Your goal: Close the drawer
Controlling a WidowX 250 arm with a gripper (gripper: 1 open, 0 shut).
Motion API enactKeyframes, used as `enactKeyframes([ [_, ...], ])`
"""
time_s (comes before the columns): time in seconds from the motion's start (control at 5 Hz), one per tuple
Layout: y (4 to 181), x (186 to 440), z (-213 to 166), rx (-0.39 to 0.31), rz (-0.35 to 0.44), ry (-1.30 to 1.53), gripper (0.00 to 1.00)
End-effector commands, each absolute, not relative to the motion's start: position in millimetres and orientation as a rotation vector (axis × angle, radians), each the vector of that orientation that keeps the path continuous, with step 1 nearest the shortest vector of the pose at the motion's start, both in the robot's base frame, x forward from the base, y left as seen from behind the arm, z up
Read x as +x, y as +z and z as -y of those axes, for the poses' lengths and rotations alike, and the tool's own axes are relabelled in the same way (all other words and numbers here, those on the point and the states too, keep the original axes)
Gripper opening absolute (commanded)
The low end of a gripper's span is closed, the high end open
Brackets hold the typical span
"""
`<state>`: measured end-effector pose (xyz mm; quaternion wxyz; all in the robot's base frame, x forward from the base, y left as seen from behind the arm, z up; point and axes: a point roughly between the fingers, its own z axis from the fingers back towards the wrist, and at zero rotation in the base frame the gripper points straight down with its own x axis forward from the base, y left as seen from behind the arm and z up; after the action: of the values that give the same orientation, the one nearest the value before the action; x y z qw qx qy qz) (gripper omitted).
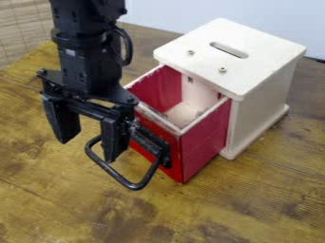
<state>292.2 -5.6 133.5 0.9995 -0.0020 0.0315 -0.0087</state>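
Observation:
The red drawer (pixel 193 152) stands pulled out of the white cabinet (pixel 260 90), with its pale inside (pixel 187 115) showing. A large black loop handle (pixel 124 175) on a black mount (pixel 152 150) sticks out from the red front panel toward the lower left. My black gripper (pixel 86 131) hangs just left of the drawer front, fingers pointing down. Its jaws are open and hold nothing. The right finger (pixel 117 136) is right above the loop handle; I cannot tell whether they touch. The left finger (pixel 57 119) is out over the table.
The white cabinet has a slot (pixel 231 47) on its top and stands at the right on the brown wooden table (pixel 51 204). A woven panel (pixel 23 24) is at the back left.

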Motion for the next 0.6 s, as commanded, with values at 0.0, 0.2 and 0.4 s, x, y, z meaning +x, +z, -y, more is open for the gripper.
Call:
enactKeyframes([
  [0.0, 126.8, 291.2, 3.3, -0.008, -0.058, 0.036, 1.0],
  [0.2, 120.1, 291.5, -0.8, -0.012, -0.057, 0.085, 1.0],
  [0.4, 131.4, 293.0, 6.5, -0.009, -0.042, 0.038, 1.0],
])
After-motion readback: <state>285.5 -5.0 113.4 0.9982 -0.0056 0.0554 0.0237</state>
